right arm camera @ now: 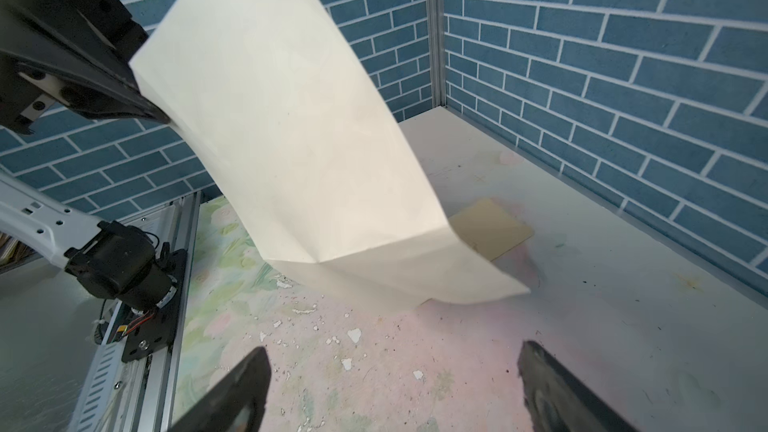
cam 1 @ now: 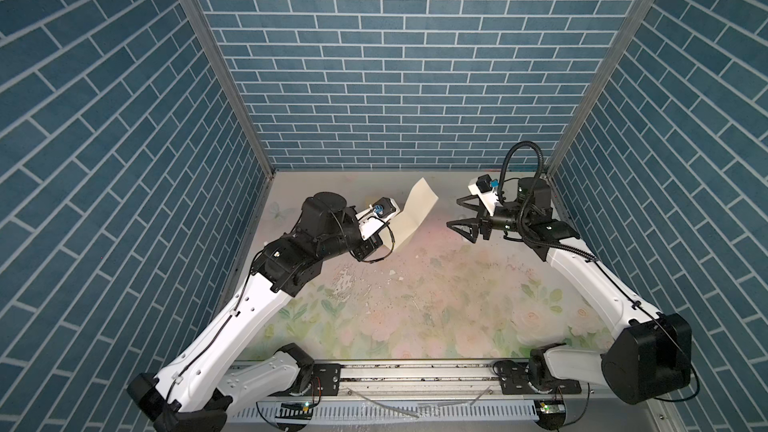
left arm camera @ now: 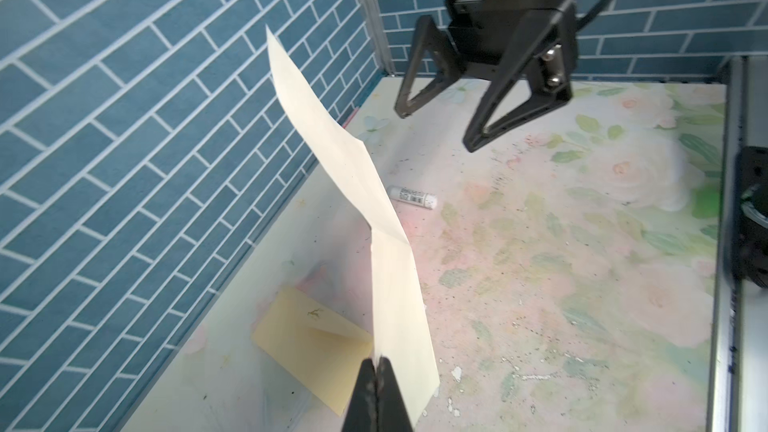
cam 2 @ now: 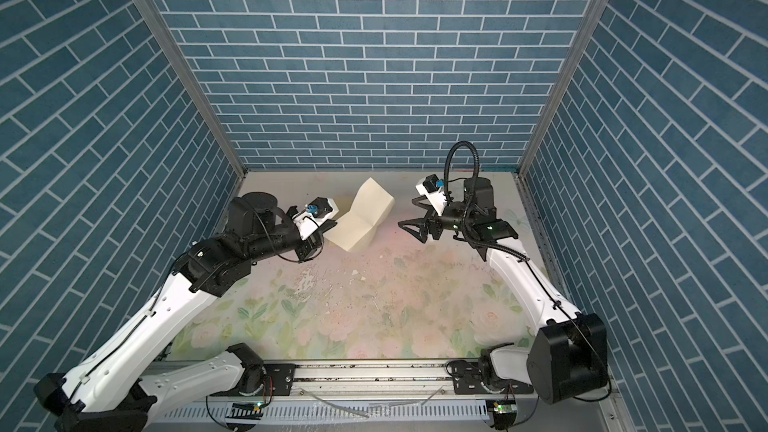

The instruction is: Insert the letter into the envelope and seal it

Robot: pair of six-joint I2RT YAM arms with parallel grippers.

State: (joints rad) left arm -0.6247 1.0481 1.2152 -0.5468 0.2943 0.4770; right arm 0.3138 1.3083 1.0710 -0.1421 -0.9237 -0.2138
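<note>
The letter is a cream creased sheet with its plain side showing, held up off the table near the back. My left gripper is shut on one edge of it. The sheet bends at a fold and hangs over the yellow-tan envelope, which lies flat by the back wall with its small dark mark up. In both top views the envelope is mostly hidden. My right gripper stands open and empty to the right of the letter, apart from it.
A small white glue stick lies on the floral table beyond the letter. Blue brick walls close in the back and both sides. A metal rail runs along the front edge, carrying both arm bases.
</note>
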